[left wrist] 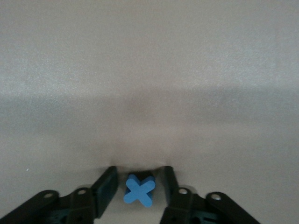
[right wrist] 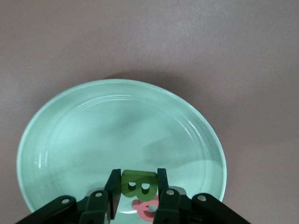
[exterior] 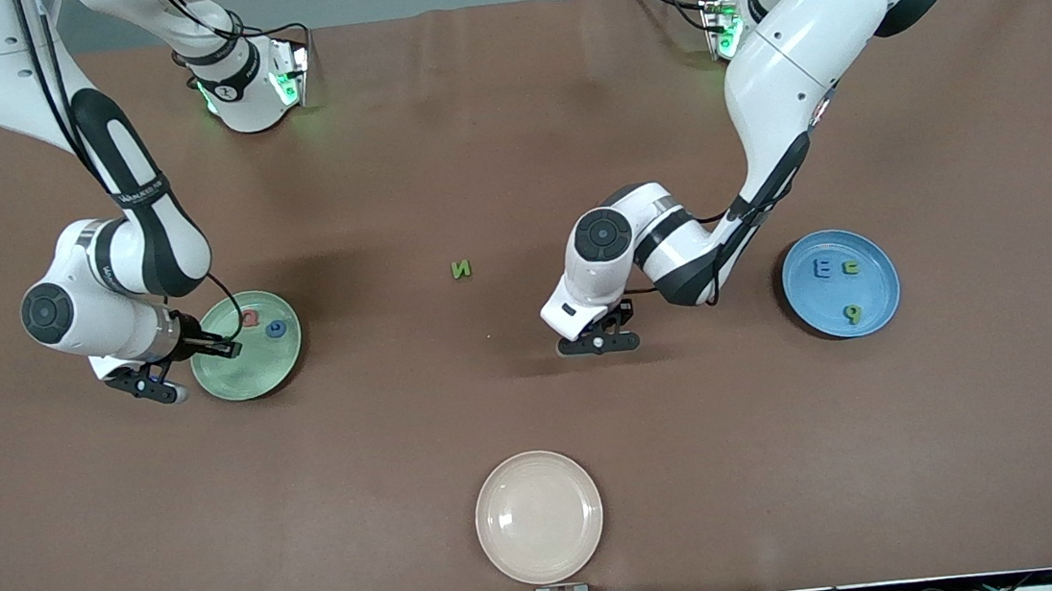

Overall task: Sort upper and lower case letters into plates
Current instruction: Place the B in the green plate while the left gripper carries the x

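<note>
The right gripper (right wrist: pixel 136 189) hangs over the mint green plate (exterior: pixel 246 347), its fingers clamped on a green letter B (right wrist: pixel 138 183) above a pink-red letter (right wrist: pixel 147 209) and a blue letter (exterior: pixel 276 328) lying in that plate. The left gripper (left wrist: pixel 138 187) is down at the table toward the left arm's end from the mint green plate, with its jaws narrowed around a blue letter x (left wrist: pixel 139 190); actual contact cannot be confirmed. A green letter N (exterior: pixel 461 269) lies on the table between the mint green plate and the blue plate (exterior: pixel 840 283), which holds three letters (exterior: pixel 838 269).

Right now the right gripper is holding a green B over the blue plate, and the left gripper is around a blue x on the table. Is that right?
Not quite. The right gripper holds the green B over the mint green plate, not the blue one; the right wrist view shows it. The left gripper is indeed around the blue x on the table.
</note>
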Tool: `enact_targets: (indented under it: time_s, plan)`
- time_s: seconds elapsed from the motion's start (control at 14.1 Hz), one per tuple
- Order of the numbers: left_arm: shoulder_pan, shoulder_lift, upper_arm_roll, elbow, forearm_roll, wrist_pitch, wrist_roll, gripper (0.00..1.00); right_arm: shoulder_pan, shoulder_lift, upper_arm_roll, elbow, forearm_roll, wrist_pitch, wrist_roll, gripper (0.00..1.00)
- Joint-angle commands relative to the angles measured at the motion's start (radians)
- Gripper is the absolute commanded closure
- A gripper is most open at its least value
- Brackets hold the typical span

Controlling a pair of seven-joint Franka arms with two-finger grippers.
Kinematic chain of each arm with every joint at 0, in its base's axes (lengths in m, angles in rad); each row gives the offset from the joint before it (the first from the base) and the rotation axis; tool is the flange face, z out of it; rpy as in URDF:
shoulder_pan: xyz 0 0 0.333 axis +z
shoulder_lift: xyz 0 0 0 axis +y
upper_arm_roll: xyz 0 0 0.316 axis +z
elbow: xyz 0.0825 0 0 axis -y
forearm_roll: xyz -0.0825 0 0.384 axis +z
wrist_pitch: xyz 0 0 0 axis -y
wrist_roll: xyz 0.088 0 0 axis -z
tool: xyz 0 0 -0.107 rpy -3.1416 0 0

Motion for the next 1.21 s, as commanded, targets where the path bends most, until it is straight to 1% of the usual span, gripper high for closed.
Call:
enact_targets:
  time_s: [0.0,0.14,0.21,0.28,0.36,0.43,0.5,0.57,0.71,0.85,1.0,1.14]
  plan:
    - [-0.014,0.002,0.02,0.007,-0.014,0.007,-0.009,0.67,-0.005,0.017,0.005,-0.011,-0.01,0.026,0.0,0.98]
    - [-0.016,-0.001,0.02,0.007,-0.029,0.007,-0.013,0.76,-0.004,0.024,0.005,-0.011,-0.01,0.032,0.001,0.96]
    - [-0.014,-0.001,0.02,0.007,-0.032,0.007,-0.022,0.8,-0.004,0.026,0.005,-0.011,-0.01,0.032,0.001,0.93]
    - [-0.014,-0.005,0.02,0.007,-0.032,0.007,-0.035,0.84,-0.005,0.026,0.005,-0.009,-0.01,0.031,0.001,0.87]
    - [-0.011,-0.01,0.02,0.007,-0.031,0.002,-0.045,0.89,-0.005,0.026,0.005,-0.009,-0.01,0.028,0.001,0.84]
    - [-0.005,-0.018,0.02,0.005,-0.031,-0.002,-0.045,0.9,-0.005,0.026,0.005,-0.008,-0.008,0.026,0.001,0.65]
    - [0.007,-0.027,0.02,-0.001,-0.029,-0.004,-0.045,0.92,-0.005,0.026,0.005,-0.008,-0.01,0.025,0.001,0.23]
    - [0.016,-0.044,0.02,-0.007,-0.029,-0.011,-0.04,0.92,-0.004,0.024,0.005,-0.008,-0.01,0.023,0.001,0.0]
    - [0.059,-0.087,0.009,-0.03,-0.028,-0.054,-0.031,0.93,0.008,0.015,0.006,-0.003,-0.008,0.009,0.018,0.0]
    - [0.116,-0.136,-0.014,-0.077,-0.028,-0.082,-0.026,0.94,0.044,0.006,0.009,0.003,-0.007,-0.011,0.096,0.0]
    - [0.209,-0.195,-0.058,-0.149,-0.028,-0.084,0.007,0.95,0.116,-0.015,0.009,0.009,-0.007,-0.032,0.22,0.0]
    - [0.321,-0.266,-0.101,-0.247,-0.028,-0.084,0.093,0.95,0.174,-0.031,0.011,0.02,-0.007,-0.055,0.332,0.0]
